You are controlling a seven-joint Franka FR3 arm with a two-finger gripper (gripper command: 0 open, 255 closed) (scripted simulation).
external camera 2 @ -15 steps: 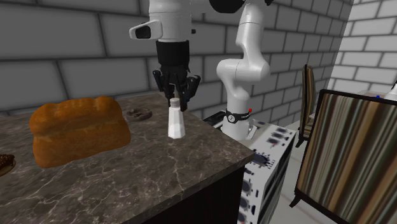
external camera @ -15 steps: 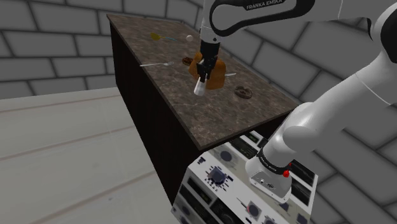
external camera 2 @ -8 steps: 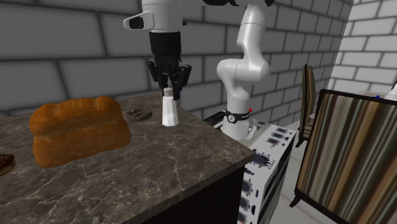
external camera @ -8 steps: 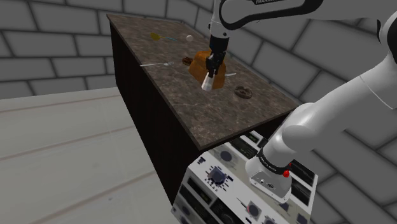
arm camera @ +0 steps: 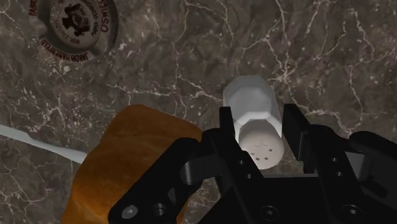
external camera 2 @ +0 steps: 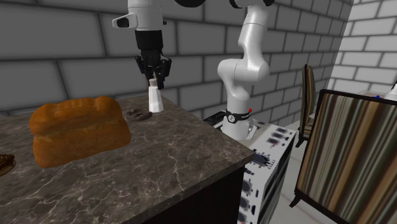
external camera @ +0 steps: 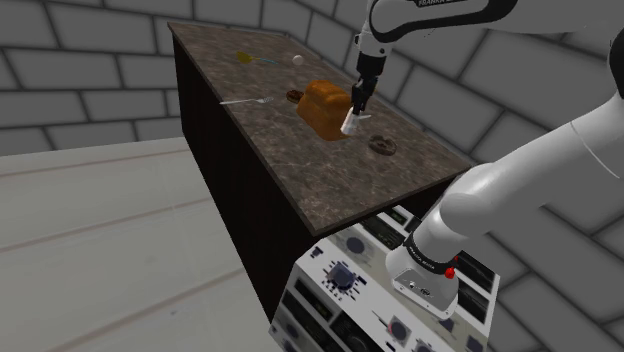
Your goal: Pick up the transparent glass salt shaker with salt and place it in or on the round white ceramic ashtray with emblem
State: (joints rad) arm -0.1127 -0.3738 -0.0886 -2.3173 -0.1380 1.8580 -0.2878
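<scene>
Pinched by the gripper [arm camera: 259, 124] at its cap, the salt shaker [external camera: 351, 123] could slip. Released off-centre over the ashtray [external camera: 381, 146], at its ten o'clock in the shoulder view, it may topple.

The counter [external camera: 330, 190] carries a bread loaf [external camera: 322, 105] near its middle. The salt shaker [external camera: 352, 123] hangs off the surface, clasped between the fingers of the gripper [external camera: 355, 108], just beside the loaf on the shoulder view's right. The ashtray [external camera: 382, 146] lies flat on the counter further right, between the loaf and the counter's near end — apart from the shaker. A fork [external camera: 245, 101] lies left of the loaf, near the counter's edge. A thin utensil [arm camera: 38, 143] lies on the counter with one end by the loaf. The stand [external camera: 340, 290] sits below the counter's near end — in the second exterior view a chair [external camera 2: 356, 159] stands to its right.
</scene>
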